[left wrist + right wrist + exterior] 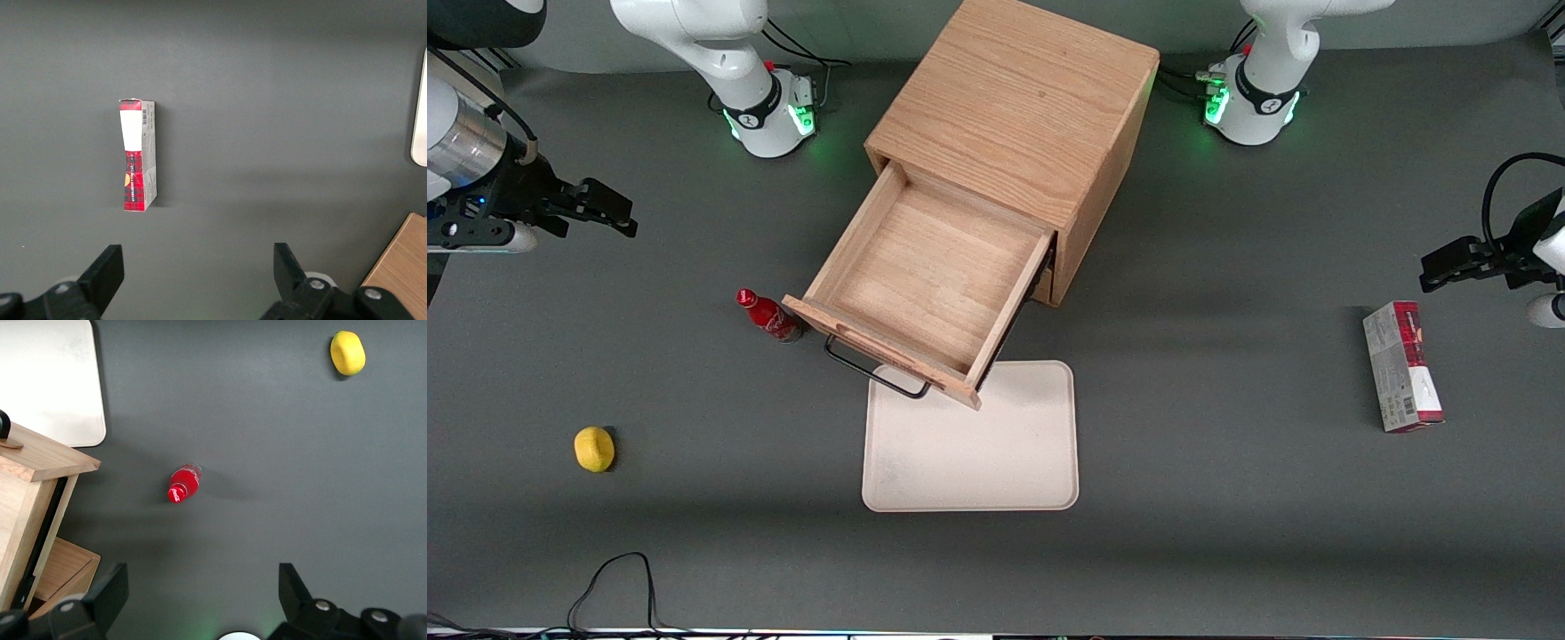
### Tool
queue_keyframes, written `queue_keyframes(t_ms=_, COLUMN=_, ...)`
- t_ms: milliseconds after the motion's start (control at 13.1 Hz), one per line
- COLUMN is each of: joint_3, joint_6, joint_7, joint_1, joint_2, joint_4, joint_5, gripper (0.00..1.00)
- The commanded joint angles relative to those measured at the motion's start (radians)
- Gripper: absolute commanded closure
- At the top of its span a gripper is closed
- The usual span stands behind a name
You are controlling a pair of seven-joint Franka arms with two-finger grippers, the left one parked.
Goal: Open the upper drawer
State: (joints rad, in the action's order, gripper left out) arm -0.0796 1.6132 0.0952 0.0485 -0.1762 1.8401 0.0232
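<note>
Upper drawer point(925, 298): stood pulled well out of the cabinet point(1018, 107), its front and black handle point(876, 373) overhanging the white tray point(978, 453); I judged the task done.
My pincer point(600, 209): fingers apart, gripping nothing, hanging above the counter point(1227, 498) toward the working arm's end.
Relation: the drawer lay well apart from me, toward the parked arm's end, its handle nearest the red bottle point(183, 483).
Other: a lemon point(347, 352) lay nearer the front camera.

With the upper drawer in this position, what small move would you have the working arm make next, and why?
Probably none beyond holding clear: the upper drawer is already pulled far out of the cabinet, its empty wooden floor exposed and its black handle overhanging the tray. The gripper hangs open, apart from the drawer, toward the working arm's end of the table. I would simply keep it there.
</note>
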Motion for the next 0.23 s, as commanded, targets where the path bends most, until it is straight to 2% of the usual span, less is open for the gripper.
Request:
queue_keyframes(t_ms=0, joint_3=-0.003, joint_6=-0.006, joint_7=0.038, joint_1=-0.004, joint_2=0.006, joint_4=-0.025, joint_5=-0.002, gripper=0.00)
queue_keyframes(t_ms=152, joint_3=-0.003, joint_6=-0.007, joint_7=0.038, joint_1=-0.004, joint_2=0.011, joint_4=-0.039, joint_5=-0.003, gripper=0.00)
